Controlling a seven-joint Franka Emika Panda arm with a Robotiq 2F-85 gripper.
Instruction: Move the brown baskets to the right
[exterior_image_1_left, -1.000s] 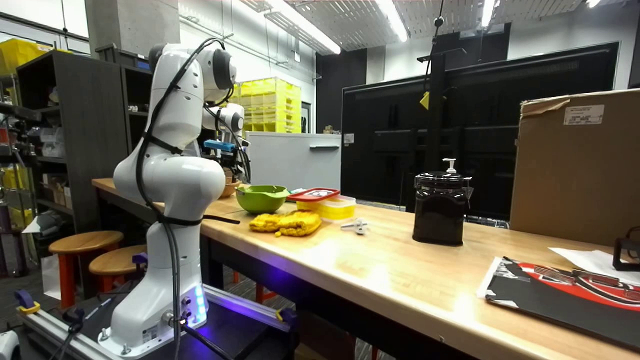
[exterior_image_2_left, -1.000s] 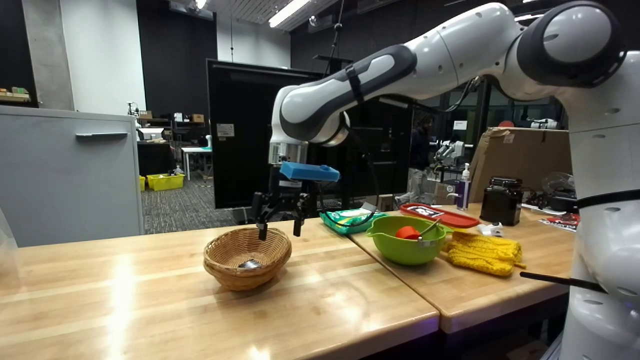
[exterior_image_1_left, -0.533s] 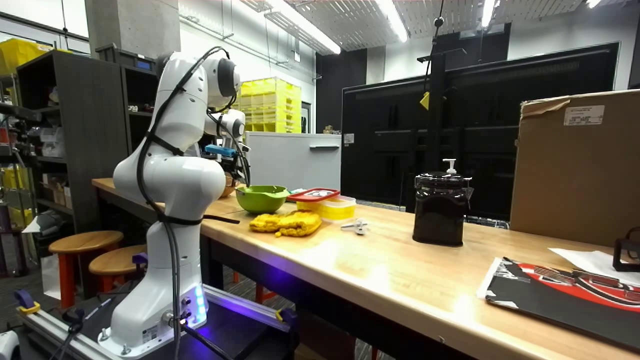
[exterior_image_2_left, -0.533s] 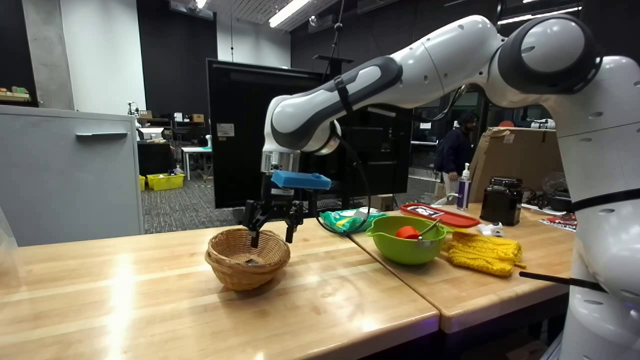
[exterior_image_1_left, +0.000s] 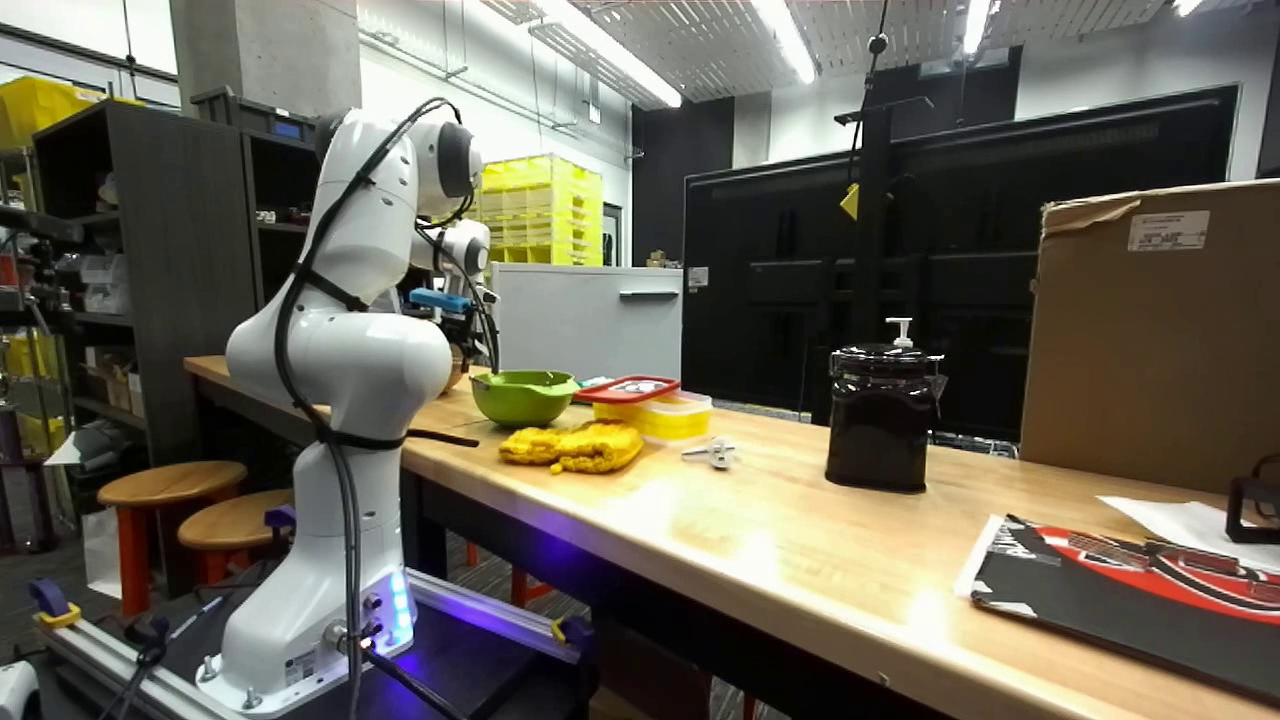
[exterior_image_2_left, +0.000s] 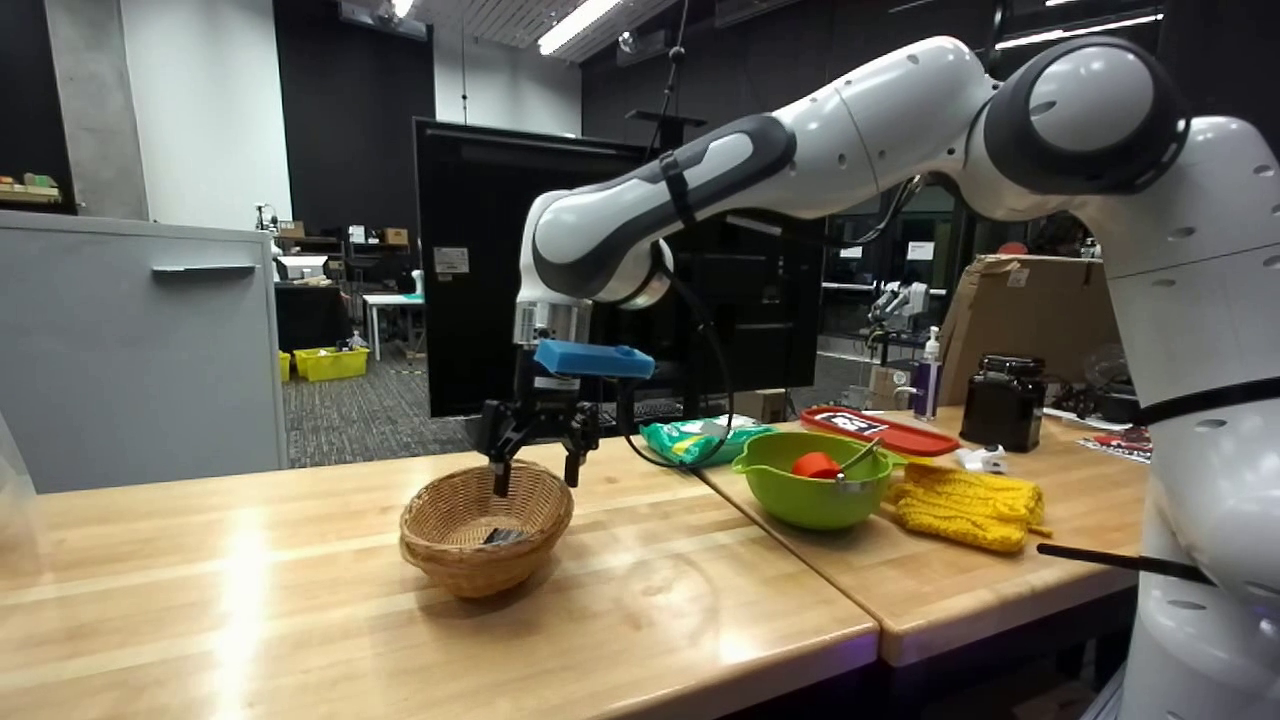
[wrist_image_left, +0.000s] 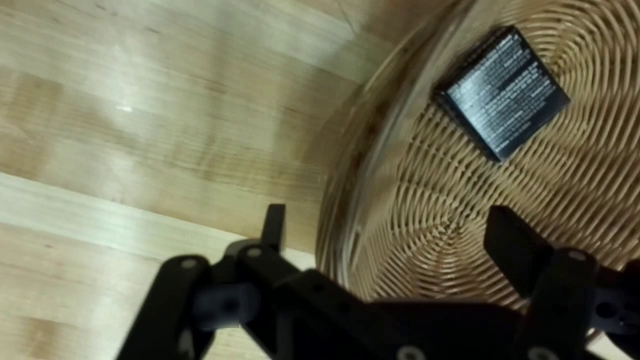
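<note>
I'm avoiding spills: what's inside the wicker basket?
A printed black box lies in the wicker basket. The gripper covers part of the inside in the wrist view; the box's underside is hidden.

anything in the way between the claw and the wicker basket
Nothing visible stands between the claw and the wicker basket. In the wrist view, the open fingers straddle its rim, one outside, one over the interior; the printed black box lies inside, away from them.

In an exterior view, holds gripper (exterior_image_2_left: 537, 483) spread at the rim of the wicker basket (exterior_image_2_left: 470, 575), with green bowl (exterior_image_2_left: 815, 500) well right of the basket.
</note>
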